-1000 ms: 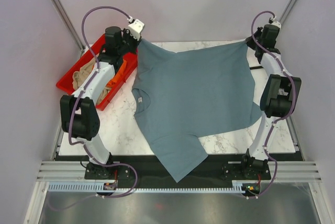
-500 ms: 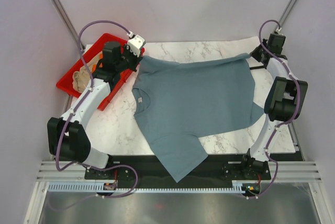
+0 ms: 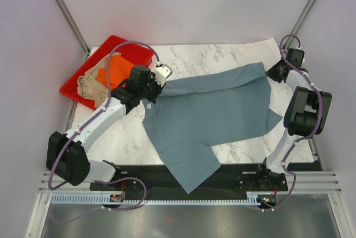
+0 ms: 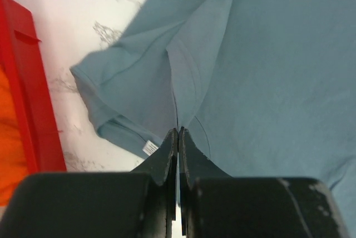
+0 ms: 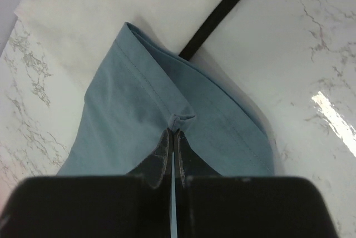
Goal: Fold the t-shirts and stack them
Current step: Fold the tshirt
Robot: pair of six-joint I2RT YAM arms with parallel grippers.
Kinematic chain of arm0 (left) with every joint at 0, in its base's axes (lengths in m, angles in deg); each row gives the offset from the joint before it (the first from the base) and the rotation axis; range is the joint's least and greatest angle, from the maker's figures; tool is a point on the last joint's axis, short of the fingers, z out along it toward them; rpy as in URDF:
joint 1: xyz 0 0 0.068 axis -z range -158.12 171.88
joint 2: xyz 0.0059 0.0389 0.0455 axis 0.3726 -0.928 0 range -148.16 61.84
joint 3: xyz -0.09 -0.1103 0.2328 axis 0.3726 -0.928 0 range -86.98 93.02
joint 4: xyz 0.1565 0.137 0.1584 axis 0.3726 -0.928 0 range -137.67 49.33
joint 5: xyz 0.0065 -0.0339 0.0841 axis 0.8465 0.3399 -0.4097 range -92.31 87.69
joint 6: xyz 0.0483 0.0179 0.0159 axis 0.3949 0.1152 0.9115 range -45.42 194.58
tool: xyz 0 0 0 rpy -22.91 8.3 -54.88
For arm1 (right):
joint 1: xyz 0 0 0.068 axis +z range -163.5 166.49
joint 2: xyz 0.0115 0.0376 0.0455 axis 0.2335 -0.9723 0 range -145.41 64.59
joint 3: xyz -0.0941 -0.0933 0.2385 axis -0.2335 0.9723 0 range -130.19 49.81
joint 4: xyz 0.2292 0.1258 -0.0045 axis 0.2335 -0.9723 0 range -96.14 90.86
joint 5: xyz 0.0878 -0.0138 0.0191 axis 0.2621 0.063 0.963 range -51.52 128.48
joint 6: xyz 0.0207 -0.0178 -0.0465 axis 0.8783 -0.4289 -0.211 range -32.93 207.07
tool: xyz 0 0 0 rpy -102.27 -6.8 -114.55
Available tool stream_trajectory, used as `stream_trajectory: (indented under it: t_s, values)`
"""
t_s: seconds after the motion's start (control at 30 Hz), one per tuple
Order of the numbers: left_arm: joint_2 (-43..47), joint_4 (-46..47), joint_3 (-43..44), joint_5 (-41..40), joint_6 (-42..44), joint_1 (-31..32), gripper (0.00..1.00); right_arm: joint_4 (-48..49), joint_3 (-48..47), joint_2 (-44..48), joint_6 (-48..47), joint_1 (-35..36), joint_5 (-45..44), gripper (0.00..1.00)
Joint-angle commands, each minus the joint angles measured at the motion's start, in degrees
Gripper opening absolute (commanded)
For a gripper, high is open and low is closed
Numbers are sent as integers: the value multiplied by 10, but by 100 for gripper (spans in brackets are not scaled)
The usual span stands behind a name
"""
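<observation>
Left gripper (image 4: 178,131): jaws pinched flat together on a fold of the blue-grey t-shirt (image 3: 217,110) at the far sleeve/shoulder, close to the collar tag. Right gripper (image 5: 173,132): jaws also shut tight, nipping a small pucker of the hem corner at far right.

The shirt lies across the middle of the counter (image 3: 206,57). Its far edge is lifted between your two grips and its near sleeve hangs over the counter's near edge. The orange shirt (image 3: 114,71) and tan shirt (image 3: 89,82) sit in the red tray (image 3: 129,49) at far left, not yet folded by the look of it. A pale cloth (image 5: 111,4) lies flat under the right corner. It's likely the off-white shirt, but I can't be sure.

The step, as I judge it, is the first lengthwise fold, far edge brought toward the near edge. To do it well:
- Move both arms at equal pace and height so the held edge is taut and straight.
- The left end sits nearer than the right, so the edge runs slanted. Even that up.
- Carry the edge low over the body and lay it parallel to the near side, without dragging the layer beneath.
- The right pinch has little cloth, so pull gently or it may slip.
- Mind the left arm near the tray.
- Release only once the edge rests flat.
</observation>
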Motion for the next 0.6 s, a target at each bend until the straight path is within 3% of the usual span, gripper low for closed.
stream_trajectory:
  t_s: [0.0, 0.4, 0.57]
  values:
    - [15, -51, -17, -72, -36, 25, 2, 2, 25, 54, 23, -1, -28, 0]
    - [47, -100, -38, -130, -70, 43, 2, 1, 40, 58, 2, -6, -43, 0]
    - [68, -130, -16, -112, -86, 49, 2, -9, 34, 56, -2, -6, -48, 0]
